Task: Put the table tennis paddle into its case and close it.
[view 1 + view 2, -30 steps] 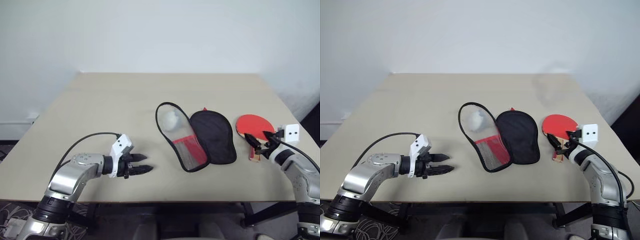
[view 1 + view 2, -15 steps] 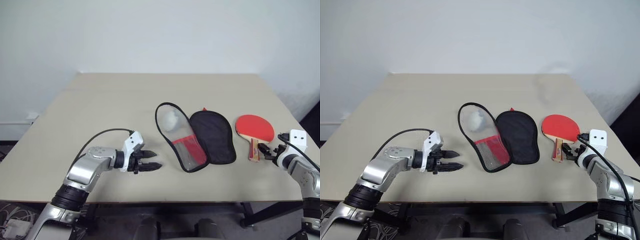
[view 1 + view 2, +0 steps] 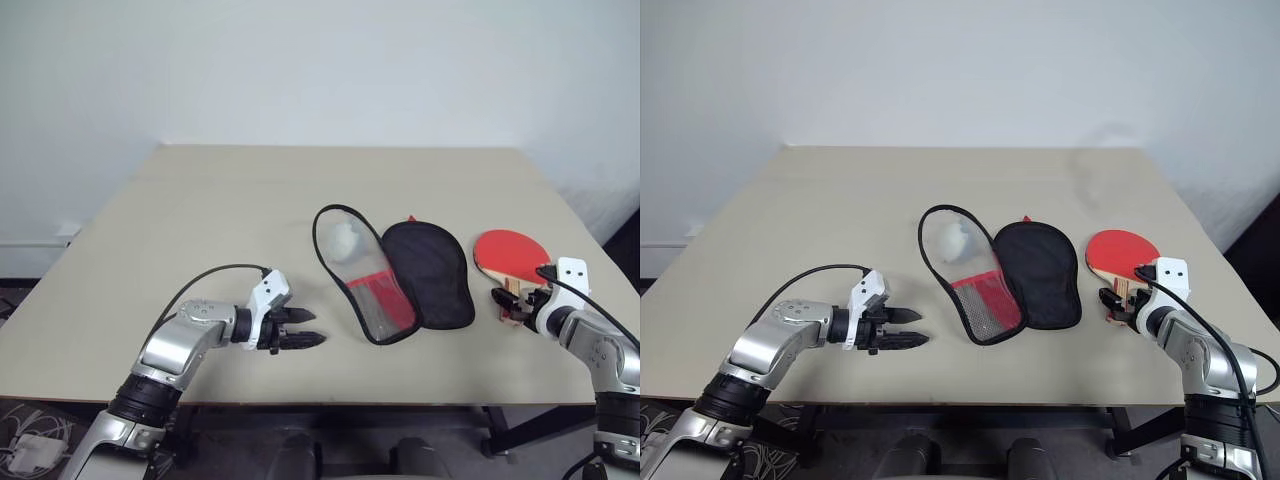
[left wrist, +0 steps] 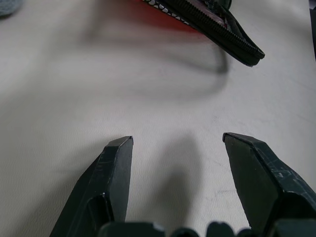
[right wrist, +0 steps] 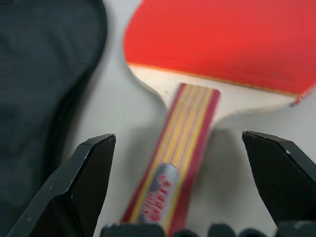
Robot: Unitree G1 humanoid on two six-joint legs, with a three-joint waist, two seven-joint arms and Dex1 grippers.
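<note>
The table tennis paddle [image 3: 510, 249] lies flat at the right of the table, red face away from me and pale striped handle [image 5: 182, 143] toward me. My right gripper [image 3: 507, 300] stands open just over the handle's end, a finger on each side, not closed on it. The case [image 3: 428, 272] lies unzipped and spread in the middle, with the black half to the right and the see-through red half [image 3: 364, 280] to the left. My left gripper [image 3: 316, 328] hovers open above the table, left of the case, pointing at it; the case edge [image 4: 222, 29] lies ahead of its fingers.
A whitish-grey round lump [image 3: 342, 238] sits inside the see-through half of the case. The beige table [image 3: 200, 220] stretches bare to the left and back. Its right edge runs close beside the paddle and my right arm.
My left gripper has moved right, closer to the case. My right gripper drew back from the handle, then came forward again, tilted further down over it. Paddle and case lie still.
</note>
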